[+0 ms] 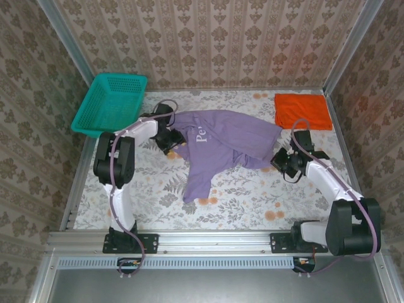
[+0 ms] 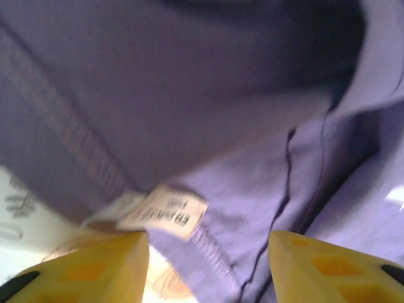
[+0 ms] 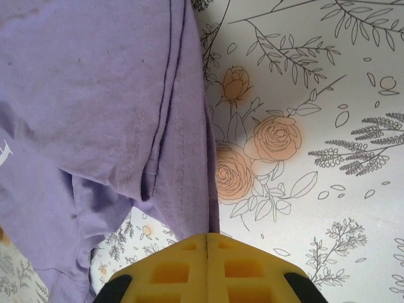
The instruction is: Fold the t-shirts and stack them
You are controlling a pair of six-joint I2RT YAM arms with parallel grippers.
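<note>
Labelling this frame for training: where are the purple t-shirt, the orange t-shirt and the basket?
purple t-shirt (image 1: 233,136), top view, chest panel.
orange t-shirt (image 1: 302,111), top view, middle of fold.
basket (image 1: 88,104), top view, left wall.

A lavender-purple t-shirt (image 1: 221,142) with white chest lettering (image 1: 202,134). A bright orange t-shirt (image 1: 302,111). A teal mesh basket (image 1: 110,101). A white desk (image 1: 252,196) printed with grey leaves and peach-orange roses. Beige walls (image 1: 214,44) patterned with brown damask motifs. Black-and-white arms (image 1: 121,208).

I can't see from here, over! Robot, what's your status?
Left end effector open at purple t-shirt. Right end effector shut on its edge. It lies rumpled; orange t-shirt folded, back right. Nothing blocking.
</note>
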